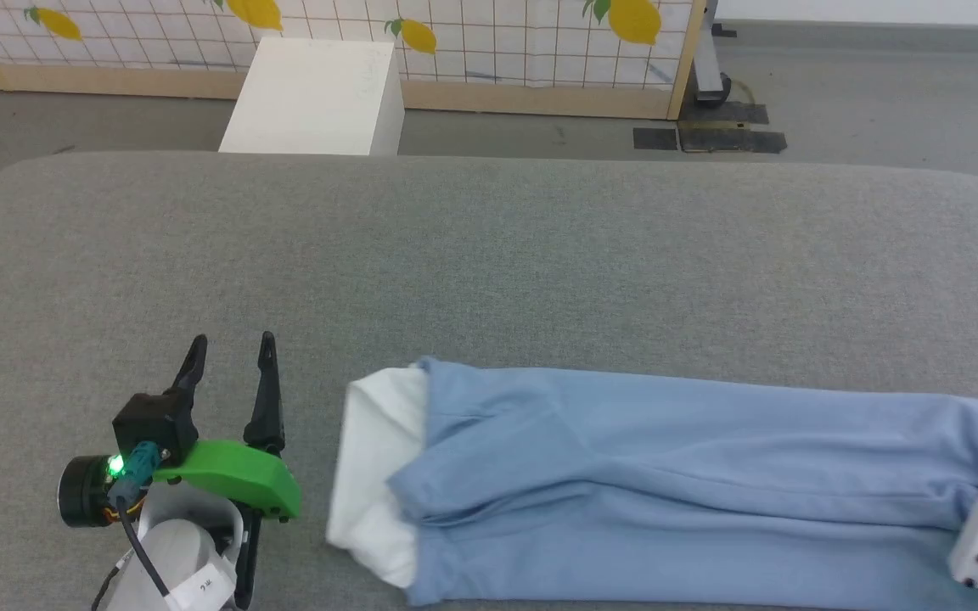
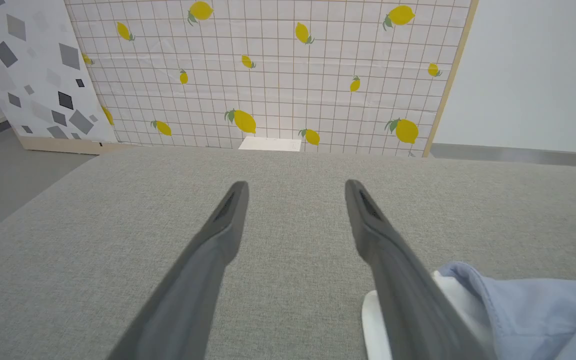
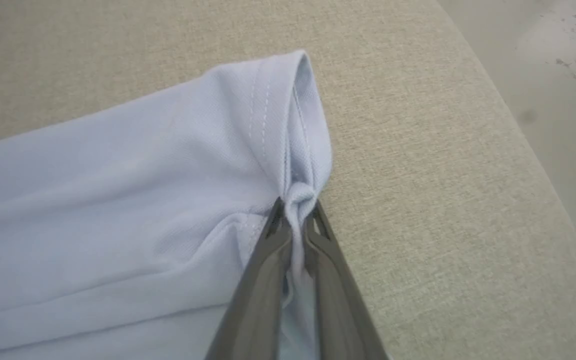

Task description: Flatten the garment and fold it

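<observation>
— Where does your garment lie?

— Along the near edge of the grey surface. It is laid as one long light blue band that runs from about the middle of that edge to the right end. Its white collar points toward the left end, and its stitched hem sits by the rounded right corner.

— And your two grippers?

— Your right gripper has its fingers pressed together on a bunched pinch of that hem, and the cloth puckers between the tips. Your left gripper sits above the surface toward the near left, just beside the collar but apart from it. Its fingers are spread wide with nothing between them.

— Can you read any writing?

— A white tag on your left arm carries small dark marks, which are too small to read. Beyond the far edge you see a plain white box. Behind that stands a screen printed with yellow lemons on a grid.
</observation>
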{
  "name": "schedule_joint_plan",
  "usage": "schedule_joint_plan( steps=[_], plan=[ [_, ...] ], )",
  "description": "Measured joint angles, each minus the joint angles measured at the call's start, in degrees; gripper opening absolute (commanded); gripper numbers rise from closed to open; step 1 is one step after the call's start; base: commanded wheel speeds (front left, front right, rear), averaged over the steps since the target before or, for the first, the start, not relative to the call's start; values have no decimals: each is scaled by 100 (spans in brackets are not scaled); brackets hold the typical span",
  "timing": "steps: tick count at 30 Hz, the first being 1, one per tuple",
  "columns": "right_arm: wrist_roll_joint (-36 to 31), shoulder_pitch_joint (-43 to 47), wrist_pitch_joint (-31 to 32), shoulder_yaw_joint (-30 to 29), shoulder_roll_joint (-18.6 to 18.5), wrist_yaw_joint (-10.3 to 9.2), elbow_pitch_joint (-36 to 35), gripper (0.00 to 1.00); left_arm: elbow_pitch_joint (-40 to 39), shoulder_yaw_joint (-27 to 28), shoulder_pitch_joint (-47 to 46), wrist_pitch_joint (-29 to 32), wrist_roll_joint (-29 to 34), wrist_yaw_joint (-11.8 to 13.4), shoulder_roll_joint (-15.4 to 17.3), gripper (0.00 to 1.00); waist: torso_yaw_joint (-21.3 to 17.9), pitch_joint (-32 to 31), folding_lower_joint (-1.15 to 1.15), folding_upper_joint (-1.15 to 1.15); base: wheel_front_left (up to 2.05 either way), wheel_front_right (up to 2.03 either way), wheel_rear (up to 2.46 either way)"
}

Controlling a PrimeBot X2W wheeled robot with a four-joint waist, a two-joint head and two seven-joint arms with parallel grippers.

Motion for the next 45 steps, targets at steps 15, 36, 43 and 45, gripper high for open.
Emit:
schedule_joint_plan(
  steps=[15, 36, 43, 45],
  plan=[
    [-37, 460, 880, 803, -25, -2, -1578, 0, 13, 57, 0, 0, 62, -58, -60, 100, 50, 75, 0, 0, 0, 0, 0],
    [775, -781, 1775, 6089, -180, -3, -2635, 0, 73, -29, -189, -1, 124, -211, -201, 100, 355, 321, 0, 0, 0, 0, 0],
    [1062, -1644, 1215, 6895, -62, -3, -1062, 0, 74, -20, -381, -1, 168, -261, -296, 100, 561, 608, 0, 0, 0, 0, 0],
    [1406, -1800, 1110, 7091, -55, -3, -706, 0, 73, -9, -386, -1, 240, -261, -310, 100, 615, 691, 0, 0, 0, 0, 0]
  ],
)
